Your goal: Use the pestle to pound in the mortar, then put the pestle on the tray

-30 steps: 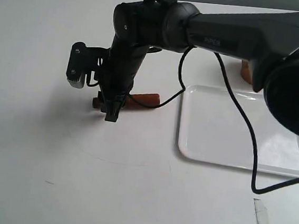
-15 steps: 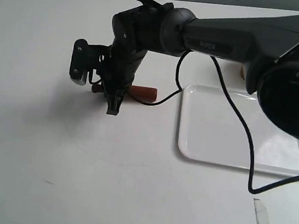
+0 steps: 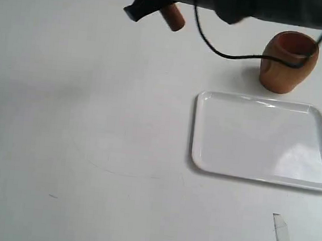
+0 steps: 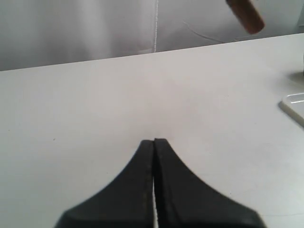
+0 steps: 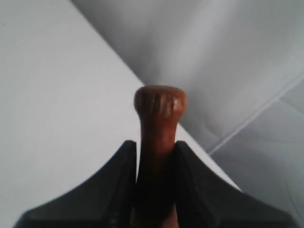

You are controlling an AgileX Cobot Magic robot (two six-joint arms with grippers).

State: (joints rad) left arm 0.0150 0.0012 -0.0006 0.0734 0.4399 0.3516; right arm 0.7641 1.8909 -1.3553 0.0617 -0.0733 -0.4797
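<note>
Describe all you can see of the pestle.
The pestle is slim reddish-brown wood with a flared, faintly grooved knob. The right gripper clamps its shaft between both fingers, the knob poking past the tips. In the exterior view it hangs tilted in the air over the table, left of the mortar, touching nothing else.

Your pestle (image 5: 159, 118) is reddish brown, and its knob end shows fine darker lines. The mortar (image 3: 288, 61) is a lighter orange-brown, shaded darker inside the mouth. You'll see the tray (image 3: 262, 139) is plain white with a pale sheen toward one corner. The bench (image 3: 92, 125) is white too, marked by a few small dark specks and a faint curved line. Your left claw (image 4: 153, 145) and right claw (image 5: 156, 152) are both matte black, as is the cable (image 3: 236, 55). The backdrop (image 4: 95, 28) is pale grey.
</note>
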